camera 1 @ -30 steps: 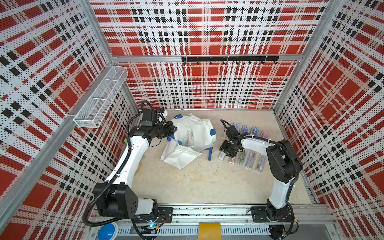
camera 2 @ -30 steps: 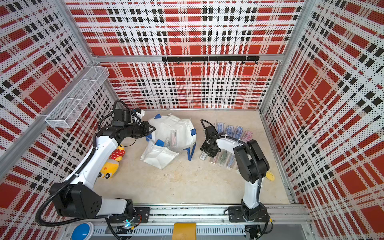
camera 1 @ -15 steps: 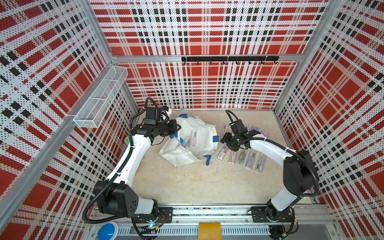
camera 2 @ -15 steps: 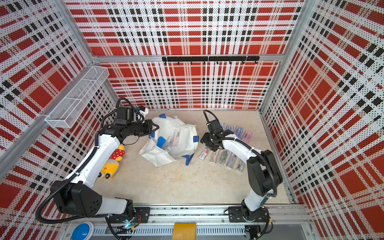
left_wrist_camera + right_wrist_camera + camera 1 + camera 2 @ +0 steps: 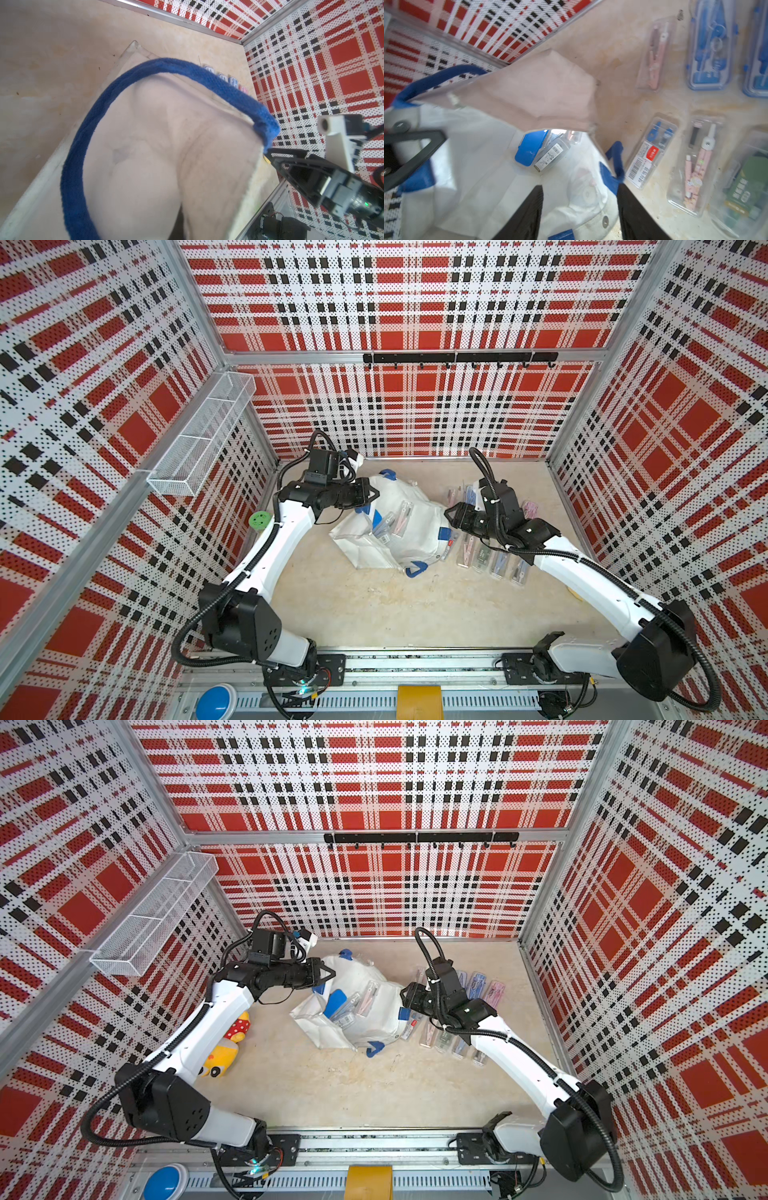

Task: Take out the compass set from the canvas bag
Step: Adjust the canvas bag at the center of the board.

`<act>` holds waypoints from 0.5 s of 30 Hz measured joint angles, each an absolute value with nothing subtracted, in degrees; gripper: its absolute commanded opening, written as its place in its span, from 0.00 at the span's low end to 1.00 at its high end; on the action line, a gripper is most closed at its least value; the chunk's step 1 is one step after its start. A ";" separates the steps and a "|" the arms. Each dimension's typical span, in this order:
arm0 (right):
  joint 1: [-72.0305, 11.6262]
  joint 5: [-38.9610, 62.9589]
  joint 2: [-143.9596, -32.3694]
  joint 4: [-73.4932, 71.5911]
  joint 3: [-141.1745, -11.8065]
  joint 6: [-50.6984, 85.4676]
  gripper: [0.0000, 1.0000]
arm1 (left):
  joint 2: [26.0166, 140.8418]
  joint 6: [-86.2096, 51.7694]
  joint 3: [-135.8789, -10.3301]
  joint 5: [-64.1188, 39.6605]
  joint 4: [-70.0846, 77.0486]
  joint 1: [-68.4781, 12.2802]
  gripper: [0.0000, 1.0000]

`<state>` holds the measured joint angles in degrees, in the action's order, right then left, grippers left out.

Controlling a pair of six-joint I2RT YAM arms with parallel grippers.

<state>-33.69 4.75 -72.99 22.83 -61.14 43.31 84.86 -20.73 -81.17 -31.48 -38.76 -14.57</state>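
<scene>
The white canvas bag with blue straps lies crumpled mid-table, its mouth gaping upward. My left gripper is shut on the bag's far-left rim and holds it up; in the left wrist view fabric and a blue strap hide the jaws. Inside the bag lie a blue compass set and clear ones. My right gripper is open at the bag's right rim, facing into the mouth, nothing held.
Several compass sets lie in rows on the table right of the bag, under my right arm. A yellow plush toy and a green roll sit by the left wall. A wire basket hangs on that wall.
My right gripper left the row of cases on the table and swung to face the bag's mouth. My left gripper drew the bag's rim rightward, and the bag shifted with it.
</scene>
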 measured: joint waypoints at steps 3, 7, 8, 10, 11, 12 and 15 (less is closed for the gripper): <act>-38.50 4.89 -73.01 22.31 -62.41 40.69 0.50 | 85.03 -20.45 -81.17 -31.22 -38.74 -16.03 0.00; -45.54 4.47 -74.83 21.50 -64.45 37.85 0.46 | 85.41 -20.34 -81.19 -30.55 -38.57 -17.43 0.00; -46.68 4.47 -75.50 21.45 -64.73 37.45 0.45 | 85.56 -20.34 -81.28 -30.22 -38.59 -17.82 0.00; -48.93 4.69 -77.47 21.06 -64.95 37.10 0.41 | 85.86 -20.36 -81.67 -29.58 -38.61 -18.81 0.00; -49.36 4.75 -78.52 21.10 -64.95 37.23 0.40 | 85.91 -20.36 -81.82 -29.36 -38.59 -19.20 0.00; -49.50 4.71 -79.85 21.17 -64.95 37.60 0.40 | 85.91 -20.36 -81.84 -29.21 -38.57 -19.57 0.00; -49.43 4.34 -83.85 22.15 -65.32 39.48 0.42 | 85.91 -20.43 -81.87 -28.75 -38.59 -20.43 0.00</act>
